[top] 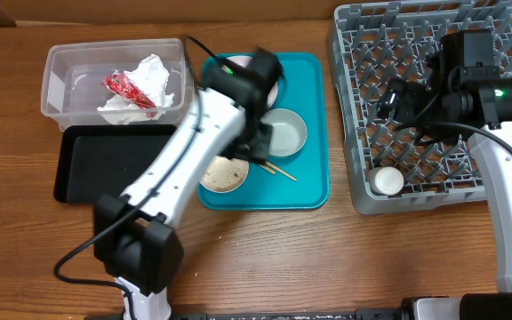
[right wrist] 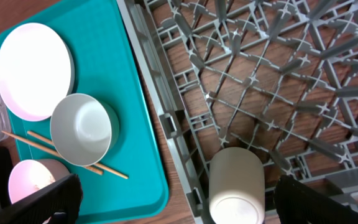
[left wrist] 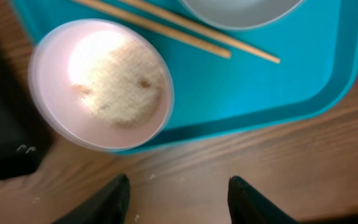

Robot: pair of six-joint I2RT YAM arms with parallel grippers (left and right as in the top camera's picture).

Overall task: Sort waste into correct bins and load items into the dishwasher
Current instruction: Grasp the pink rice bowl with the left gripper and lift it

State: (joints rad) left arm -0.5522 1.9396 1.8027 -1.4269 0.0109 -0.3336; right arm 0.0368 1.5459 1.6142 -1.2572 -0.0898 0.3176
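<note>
The clear tub [top: 60, 71] holds the white napkin [top: 145, 78] and the red wrapper [top: 127, 89]. The black tray [top: 78, 164] lies in front of it. On the teal tray [top: 314, 187] are a white plate [right wrist: 33, 68], a white bowl [top: 284, 132], a bowl with rice [left wrist: 101, 84] and two chopsticks [left wrist: 185, 31]. My left gripper [left wrist: 178, 190] is open and empty, over the table by the rice bowl. My right gripper [right wrist: 188, 199] is open over the grey dish rack [top: 416, 36]. The white cup [right wrist: 236, 186] lies in the rack well below its fingers, untouched.
A few loose rice grains [left wrist: 152, 177] lie on the wooden table near the teal tray's edge. The left arm [top: 194, 142] crosses the tray and hides most of the plate in the overhead view. The rack's upright pegs [right wrist: 260, 74] stand around the cup.
</note>
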